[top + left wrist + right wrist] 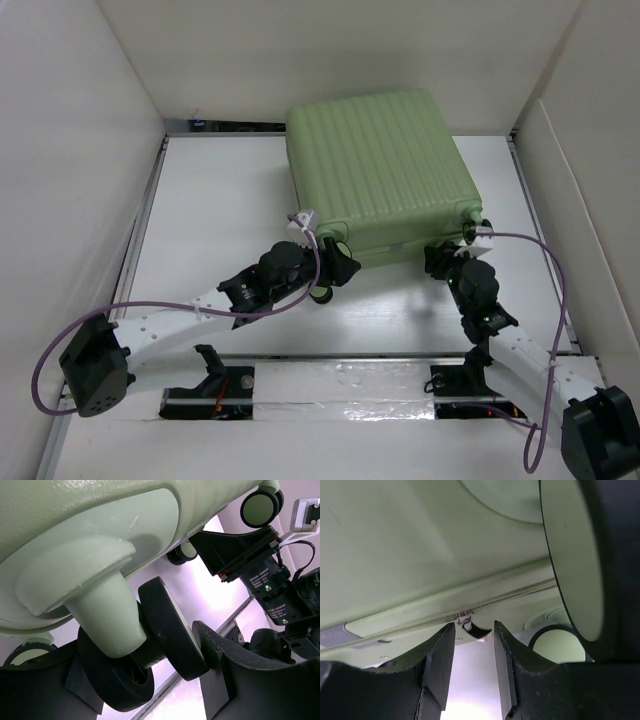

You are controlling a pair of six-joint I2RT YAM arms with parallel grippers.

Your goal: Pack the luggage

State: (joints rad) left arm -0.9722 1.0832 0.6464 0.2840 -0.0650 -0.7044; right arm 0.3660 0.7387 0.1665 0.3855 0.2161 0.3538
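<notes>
The luggage (375,170) is a pale green ribbed hard-shell case lying closed and flat at the back of the table. My left gripper (335,272) is at its near-left corner. In the left wrist view its fingers (220,655) press both sides of a black twin caster wheel (170,625) under a green leg. My right gripper (445,258) is at the near-right corner. In the right wrist view it (474,627) stands open just below the zipper line (520,592), with the small metal zipper pull (466,621) hanging between its fingertips and untouched.
White walls box in the table on the left, back and right. A second caster (260,507) and the right arm's wrist (265,580) lie beyond the left gripper. A large wheel face (570,555) crowds the right gripper's right side. Purple cables (555,290) trail from both wrists.
</notes>
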